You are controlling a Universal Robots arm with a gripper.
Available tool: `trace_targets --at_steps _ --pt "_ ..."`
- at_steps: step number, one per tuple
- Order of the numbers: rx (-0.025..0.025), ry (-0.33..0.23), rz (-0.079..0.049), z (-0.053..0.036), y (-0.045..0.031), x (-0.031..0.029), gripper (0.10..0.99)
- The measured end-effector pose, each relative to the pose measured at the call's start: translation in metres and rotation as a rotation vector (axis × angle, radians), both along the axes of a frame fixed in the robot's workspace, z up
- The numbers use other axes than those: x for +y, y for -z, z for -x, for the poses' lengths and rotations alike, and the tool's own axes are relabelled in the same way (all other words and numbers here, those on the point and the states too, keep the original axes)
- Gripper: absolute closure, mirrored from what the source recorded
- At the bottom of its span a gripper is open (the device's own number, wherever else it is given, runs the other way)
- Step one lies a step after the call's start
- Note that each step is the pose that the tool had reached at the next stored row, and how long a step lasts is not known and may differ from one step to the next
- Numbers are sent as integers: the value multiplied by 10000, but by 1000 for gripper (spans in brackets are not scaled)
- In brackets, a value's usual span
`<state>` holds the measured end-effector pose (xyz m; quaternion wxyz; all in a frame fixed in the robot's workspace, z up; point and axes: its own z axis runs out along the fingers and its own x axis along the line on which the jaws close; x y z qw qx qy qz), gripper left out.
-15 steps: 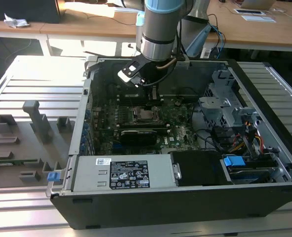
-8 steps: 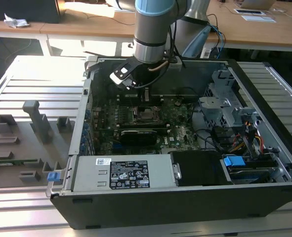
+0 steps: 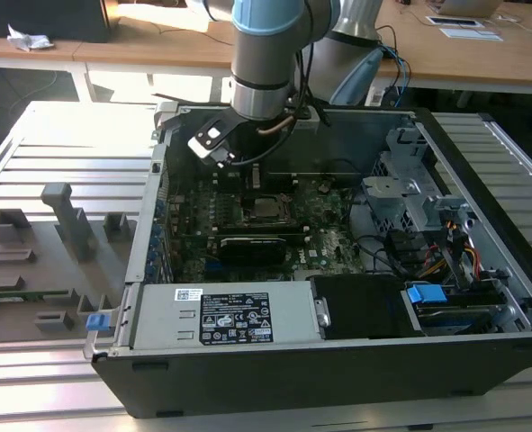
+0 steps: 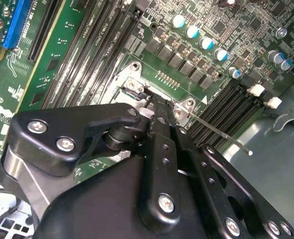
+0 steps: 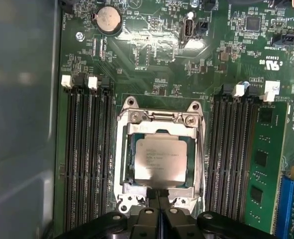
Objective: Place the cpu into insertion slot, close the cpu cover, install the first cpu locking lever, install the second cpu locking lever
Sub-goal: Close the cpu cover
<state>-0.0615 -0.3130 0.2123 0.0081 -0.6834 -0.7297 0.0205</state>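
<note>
The cpu (image 5: 160, 158), a silver-grey square chip, lies flat in the insertion slot (image 5: 118, 164) on the green board. The cpu cover (image 5: 159, 127), a metal frame, lies down around the chip. My gripper (image 5: 159, 193) is shut, fingers pressed together with nothing seen between them, its tips at the edge of the socket frame. In the second wrist view the gripper (image 4: 154, 105) sits at a socket corner, and a thin locking lever (image 4: 221, 134) juts from there out over the black memory slots. In the exterior view the gripper (image 3: 255, 175) hangs just above the socket (image 3: 264, 209).
Black memory slots (image 5: 87, 149) flank the socket on both sides. The open computer case (image 3: 157, 216) walls the board in. A power supply (image 3: 220, 317) and a drive bay with cables (image 3: 446, 261) sit nearby. A grey fixture tray (image 3: 40, 261) lies at the exterior view's left.
</note>
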Motion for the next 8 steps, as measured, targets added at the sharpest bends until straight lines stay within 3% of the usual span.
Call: trace_targets --at_steps 8 --pt "2 -1 2 28 64 -1 980"
